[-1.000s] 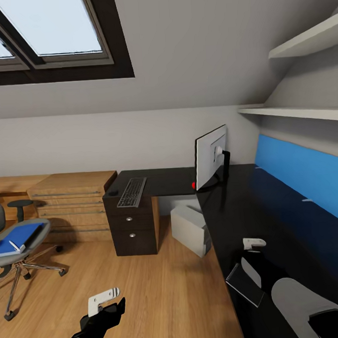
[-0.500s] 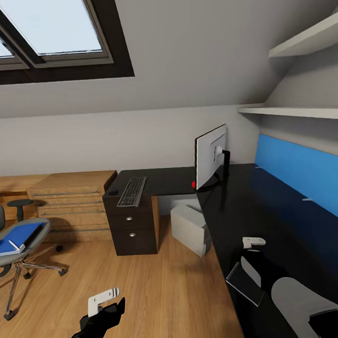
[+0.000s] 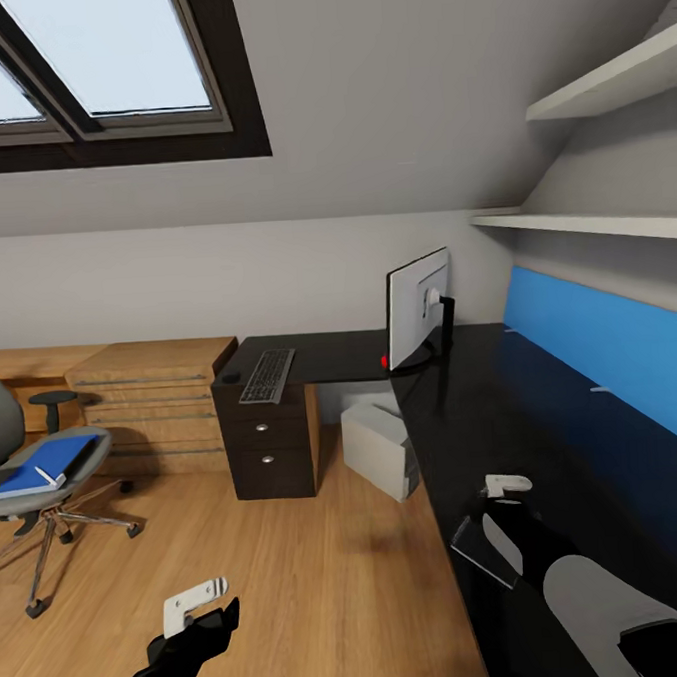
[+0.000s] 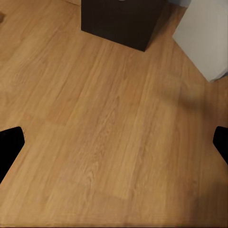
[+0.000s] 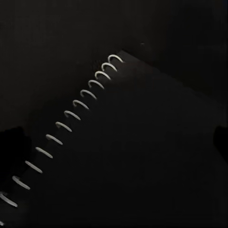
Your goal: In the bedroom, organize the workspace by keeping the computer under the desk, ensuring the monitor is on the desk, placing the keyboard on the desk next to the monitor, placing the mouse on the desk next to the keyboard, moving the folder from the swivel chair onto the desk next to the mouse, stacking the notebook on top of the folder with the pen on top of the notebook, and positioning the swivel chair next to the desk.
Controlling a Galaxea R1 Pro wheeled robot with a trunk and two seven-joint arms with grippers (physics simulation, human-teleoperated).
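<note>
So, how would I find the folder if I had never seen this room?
Look to the grey swivel chair on the wood floor, left of the oak dresser. The folder lies flat on its seat. It is the one bright blue thing there, with white page edges.

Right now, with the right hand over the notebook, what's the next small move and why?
Probably lower the right hand onto the notebook and grip it. It hovers open just above the notebook's spiral edge on the desk, while the folder lies on the swivel chair.
</note>
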